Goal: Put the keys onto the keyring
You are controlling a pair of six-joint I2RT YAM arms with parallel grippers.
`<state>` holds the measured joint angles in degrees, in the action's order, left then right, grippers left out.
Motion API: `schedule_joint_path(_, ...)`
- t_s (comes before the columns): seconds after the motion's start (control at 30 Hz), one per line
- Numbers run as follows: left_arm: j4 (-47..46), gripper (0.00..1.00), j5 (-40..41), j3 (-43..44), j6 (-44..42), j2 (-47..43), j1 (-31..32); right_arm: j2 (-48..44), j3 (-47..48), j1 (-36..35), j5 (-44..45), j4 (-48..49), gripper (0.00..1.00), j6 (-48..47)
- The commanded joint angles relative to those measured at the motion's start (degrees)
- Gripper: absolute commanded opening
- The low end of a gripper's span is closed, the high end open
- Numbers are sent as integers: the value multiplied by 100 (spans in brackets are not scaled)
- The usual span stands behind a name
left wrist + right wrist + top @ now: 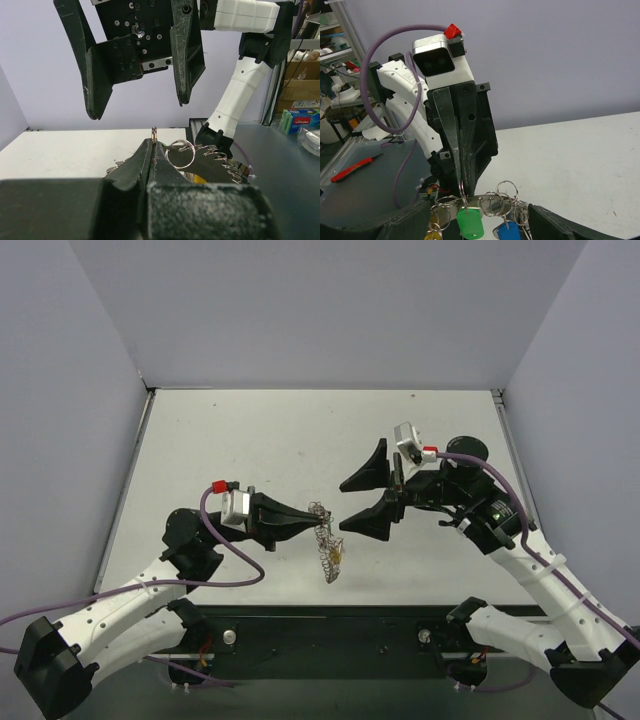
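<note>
My left gripper [316, 521] is shut on the small split ring of the green key [470, 223]. The keyring [325, 540], a silvery coiled band, hangs from that ring above the table, with a blue key [506, 233] and a yellow key [434, 225] on it. In the left wrist view the split ring's edge [154, 134] pokes up between my shut jaws. My right gripper [343, 506] is open and empty, facing the left one. In the right wrist view the bunch hangs between its fingers [405, 225]. Other keys are hidden behind the bunch.
The white table [280, 440] is walled by grey panels on three sides. The black base rail [330, 635] runs along the near edge. Outside the cell on the left are a grey bin and a red-handled tool [350, 170].
</note>
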<state>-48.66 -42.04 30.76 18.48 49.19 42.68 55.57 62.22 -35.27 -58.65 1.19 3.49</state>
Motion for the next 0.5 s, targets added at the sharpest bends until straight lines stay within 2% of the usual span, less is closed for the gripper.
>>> schedule_joint_path(0.0, -583, 0, -41, 246, 86, -50, 30, 138, -16, -24, -331, 496, 78, 47)
schedule_joint_path(0.47, -574, 0, -23, 272, 86, -41, 21, 411, 10, -103, -489, 470, 66, 38)
